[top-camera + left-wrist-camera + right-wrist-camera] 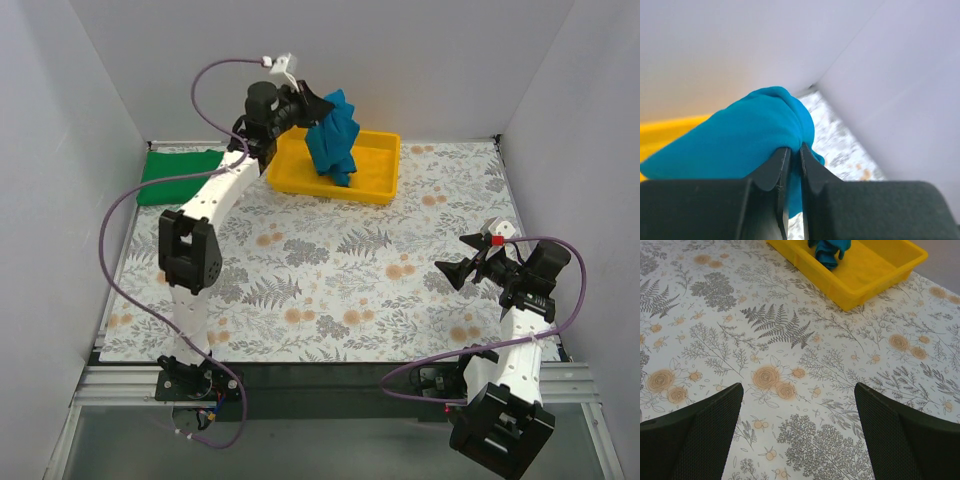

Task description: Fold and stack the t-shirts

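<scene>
T-shirt (335,140), teal, hangs pinched in left hand (322,103).

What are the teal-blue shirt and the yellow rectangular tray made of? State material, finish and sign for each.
Teal-blue bunched shirt: soft matte fabric, likely cotton knit; it hangs in limp folds.
Yellow rectangular tray: rigid smooth plastic by its look; even colour, straight walls, slight sheen.

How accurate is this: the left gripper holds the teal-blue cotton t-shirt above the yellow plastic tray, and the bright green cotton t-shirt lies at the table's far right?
Wrong side: the top external view shows the bright green cotton t-shirt at the far left. The left gripper does hold the teal-blue cotton t-shirt above the yellow plastic tray.
</scene>
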Available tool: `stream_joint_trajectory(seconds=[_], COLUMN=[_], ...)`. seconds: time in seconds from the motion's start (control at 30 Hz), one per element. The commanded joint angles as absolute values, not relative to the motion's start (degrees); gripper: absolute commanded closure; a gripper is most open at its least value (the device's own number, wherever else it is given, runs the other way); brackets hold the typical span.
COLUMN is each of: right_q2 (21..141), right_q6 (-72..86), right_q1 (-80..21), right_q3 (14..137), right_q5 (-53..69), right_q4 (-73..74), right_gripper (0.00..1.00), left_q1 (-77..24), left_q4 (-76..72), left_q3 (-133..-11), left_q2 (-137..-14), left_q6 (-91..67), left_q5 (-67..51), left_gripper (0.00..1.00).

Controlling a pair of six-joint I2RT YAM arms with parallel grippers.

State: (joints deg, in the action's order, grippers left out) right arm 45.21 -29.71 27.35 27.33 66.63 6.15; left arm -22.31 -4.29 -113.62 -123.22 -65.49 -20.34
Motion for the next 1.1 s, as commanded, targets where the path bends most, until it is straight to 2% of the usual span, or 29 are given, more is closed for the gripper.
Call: stream_joint_trajectory(seconds=[0.0,0.33,0.77,1.07], right_q2=[44.47,43.86,43.33,43.24], right_q6=[-29.27,-29.27,-29.36,-29.44], right_q1=[27.33,27.42,27.42,27.42], right_q3=[29.27,28.83,28.30,27.69], right_q5=[68.12,68.47,68.38,68.12], right_q4=[6.15,6.07,5.89,5.63], right_gripper=[0.02,0.02,0.02,0.02], left_q1=[-22.59,-22.59,-22.59,-22.59], left_q4=[-7.30,-3.61,-1.93,-3.60], left_q3=[-112.94,-102.49,-75.43,-59.34], left_q2=[-108.03,-90.10,-67.52,-62.75], left_q6=[-62.76,-61.87,-62.05,-64.07], left_q5=[-24.52,-29.09,-32.69,-34.19], left_gripper=[1.00,1.00,1.00,1.00])
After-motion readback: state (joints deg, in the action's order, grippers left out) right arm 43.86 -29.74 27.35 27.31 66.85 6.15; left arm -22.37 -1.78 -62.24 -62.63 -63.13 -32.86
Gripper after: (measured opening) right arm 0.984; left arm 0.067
